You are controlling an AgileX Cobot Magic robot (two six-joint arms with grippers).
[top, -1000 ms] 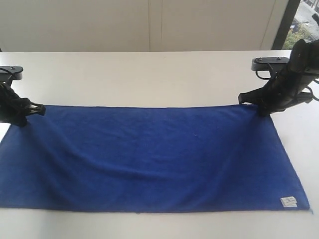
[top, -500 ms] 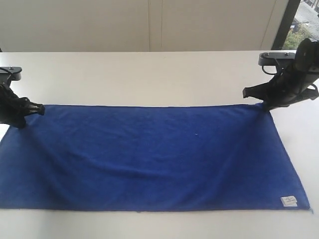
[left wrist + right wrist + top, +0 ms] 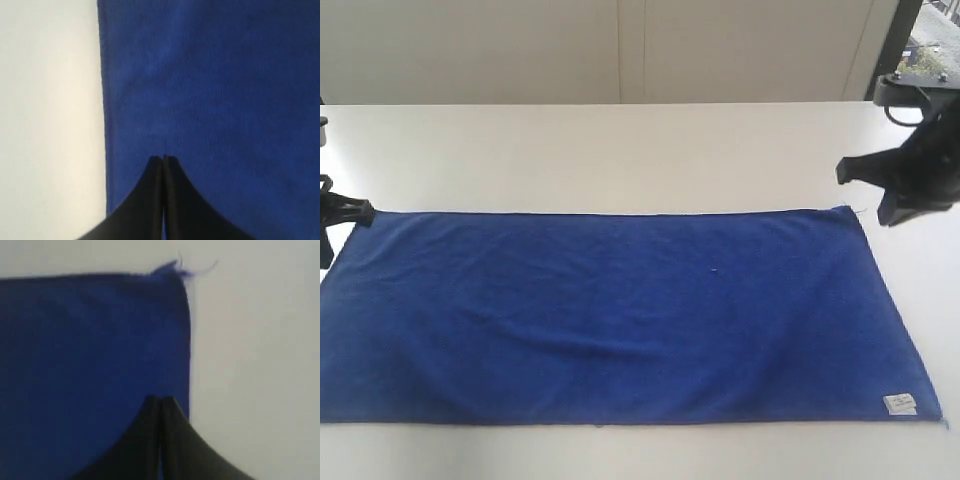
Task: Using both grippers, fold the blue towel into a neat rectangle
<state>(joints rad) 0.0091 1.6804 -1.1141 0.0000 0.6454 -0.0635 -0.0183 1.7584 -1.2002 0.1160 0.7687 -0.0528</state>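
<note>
On the white surface (image 3: pixel 620 150) the long royal-blue plush towel (image 3: pixel 620 310) lies spread flat, with the black left gripper (image 3: pixel 163 159) and black right gripper (image 3: pixel 160 399) beside its far corners, jaws pressed together, empty.

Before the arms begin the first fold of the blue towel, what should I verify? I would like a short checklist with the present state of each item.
1. The blue towel lies spread out on the white table: ok, only shallow wrinkles.
2. Its far right corner is free to grasp: ok, nothing rests on it.
3. The right end effector is open for a grasp: not ok, its fingers are pressed together.
4. The left end effector is open for a grasp: not ok, it is shut too.
5. The left end effector is clear of the cloth: ok, its tip is raised above the far left corner.
6. The white label lies flat at the near right corner: ok.
</note>
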